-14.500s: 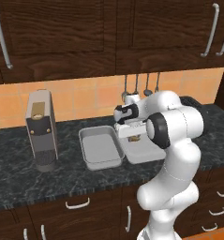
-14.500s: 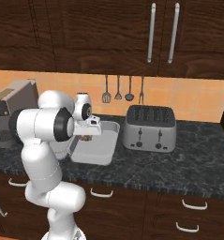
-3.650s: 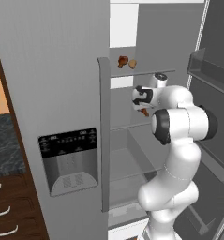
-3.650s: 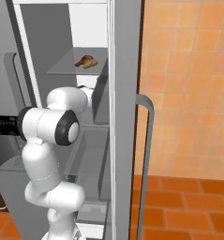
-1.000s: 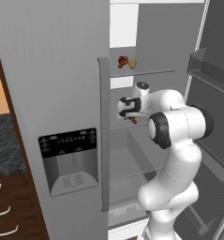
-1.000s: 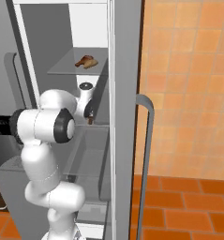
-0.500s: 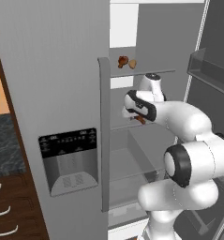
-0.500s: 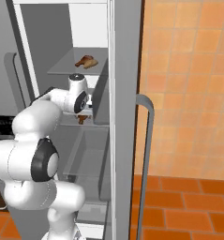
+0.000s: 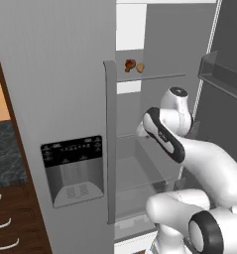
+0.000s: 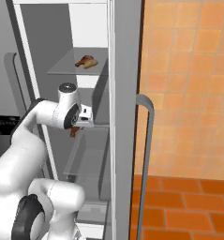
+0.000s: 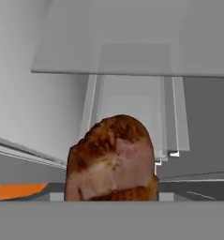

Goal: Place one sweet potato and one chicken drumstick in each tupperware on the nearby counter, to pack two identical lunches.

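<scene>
My gripper (image 10: 76, 126) is shut on a reddish-brown chicken drumstick (image 10: 74, 132) in front of the open fridge's middle shelf. The held drumstick (image 11: 111, 159) sits close to the hand camera and hides the fingertips. On the fridge's upper shelf lie another drumstick (image 9: 130, 64) and a tan sweet potato (image 9: 140, 68) side by side; from the right they appear as the drumstick (image 10: 84, 61) and the sweet potato (image 10: 92, 64). A strip of the dark marbled counter (image 9: 2, 155) shows at the far left. The tupperware is out of view.
The closed grey fridge door with its dispenser panel (image 9: 73, 168) and long handle (image 9: 110, 144) stands left of the arm. The open right door (image 10: 125, 117) with its handle (image 10: 148, 154) hems in the other side. Glass shelves (image 11: 113, 56) lie ahead.
The arm has drawn back and swung, carrying the held drumstick a little lower. The two pieces on the upper shelf have not moved.
</scene>
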Available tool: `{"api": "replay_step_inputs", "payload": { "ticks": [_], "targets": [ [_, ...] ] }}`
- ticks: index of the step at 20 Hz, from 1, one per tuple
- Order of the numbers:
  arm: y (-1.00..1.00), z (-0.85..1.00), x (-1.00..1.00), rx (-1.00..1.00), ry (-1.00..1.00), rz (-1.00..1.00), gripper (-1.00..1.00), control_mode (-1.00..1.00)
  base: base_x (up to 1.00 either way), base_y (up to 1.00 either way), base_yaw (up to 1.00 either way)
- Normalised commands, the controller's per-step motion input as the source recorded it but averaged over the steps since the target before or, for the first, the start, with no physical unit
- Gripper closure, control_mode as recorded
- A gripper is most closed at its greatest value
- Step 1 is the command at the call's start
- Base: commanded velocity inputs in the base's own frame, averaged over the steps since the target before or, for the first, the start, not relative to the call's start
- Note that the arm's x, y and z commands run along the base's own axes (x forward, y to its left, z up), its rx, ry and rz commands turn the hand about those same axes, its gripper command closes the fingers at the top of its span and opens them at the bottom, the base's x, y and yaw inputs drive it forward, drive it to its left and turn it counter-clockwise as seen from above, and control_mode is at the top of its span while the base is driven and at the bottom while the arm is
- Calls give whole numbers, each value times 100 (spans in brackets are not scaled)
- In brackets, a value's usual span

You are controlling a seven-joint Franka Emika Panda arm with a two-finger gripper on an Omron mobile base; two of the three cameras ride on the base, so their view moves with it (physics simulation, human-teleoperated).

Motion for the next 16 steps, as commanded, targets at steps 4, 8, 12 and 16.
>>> {"api": "replay_step_inputs", "payload": {
  "ticks": [4,8,12,16],
  "targets": [
    [5,53,-69,-13,18,0,100,-100,0,0,0],
    [0,14,-97,-2,10,0,100,-100,0,0,0],
    [0,0,-75,0,-13,0,100,-100,0,0,0],
    [0,0,-74,0,-4,0,100,-100,0,0,0]
  ]
}}
